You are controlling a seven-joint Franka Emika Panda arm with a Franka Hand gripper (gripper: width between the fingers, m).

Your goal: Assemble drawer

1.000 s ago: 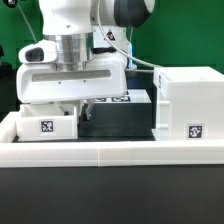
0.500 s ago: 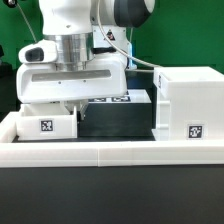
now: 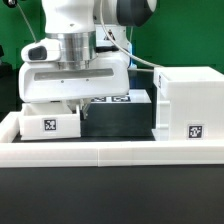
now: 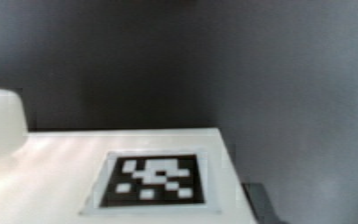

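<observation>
Two pieces of the drawer set show in the exterior view: the tall box shell [image 3: 188, 103] and one small tray [image 3: 51, 124]. The tray sits well off to the exterior view's left of the box shell. Each has one black-and-white square tag on its near face, and none of the patterns carries readable letters or numbers. The gripper [image 3: 80, 106] hangs astride the tray's wall, on the side toward the box shell. Its fingertips are sunk behind the tray's edge, and the jaws stand nearly closed on that wall. More tags [image 3: 113, 99] lie behind the arm, between it and the box shell. The low white wall [image 3: 110, 152] runs in front of the box shell.

Only the wrist view shows a flat white surface [image 4: 51, 160] with a single blurred tag [image 4: 153, 181] close up against dark grey; whose surface it is cannot be told.
</observation>
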